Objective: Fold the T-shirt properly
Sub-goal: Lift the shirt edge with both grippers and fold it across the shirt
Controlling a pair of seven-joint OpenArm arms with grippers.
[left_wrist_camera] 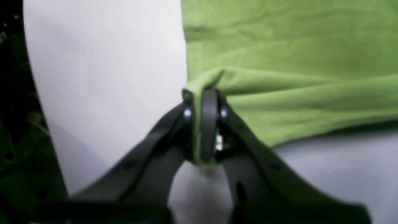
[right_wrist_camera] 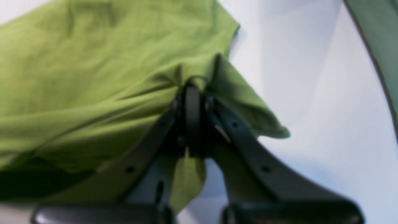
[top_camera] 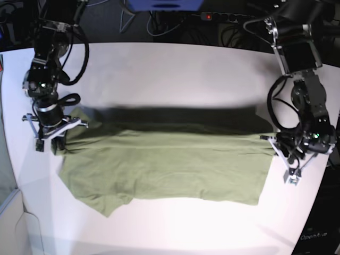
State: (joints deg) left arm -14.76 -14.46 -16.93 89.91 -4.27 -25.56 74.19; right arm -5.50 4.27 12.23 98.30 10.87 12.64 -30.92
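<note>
The olive-green T-shirt point(top_camera: 170, 170) lies stretched sideways across the white table point(top_camera: 170, 74). Its far edge is lifted and casts a dark shadow behind it. My left gripper point(top_camera: 272, 140) is at the shirt's right end in the base view. In the left wrist view it point(left_wrist_camera: 205, 102) is shut on a bunched edge of the shirt point(left_wrist_camera: 295, 62). My right gripper point(top_camera: 59, 141) is at the shirt's left end. In the right wrist view it point(right_wrist_camera: 192, 93) is shut on a fold of the shirt point(right_wrist_camera: 77, 77), with a flap hanging below the fingers.
Cables and a power strip point(top_camera: 218, 17) lie behind the table's far edge. The table's right edge runs close to my left arm point(top_camera: 305, 101). A sleeve point(top_camera: 103, 199) juts toward the front at lower left. Bare table point(top_camera: 175, 228) lies in front of the shirt.
</note>
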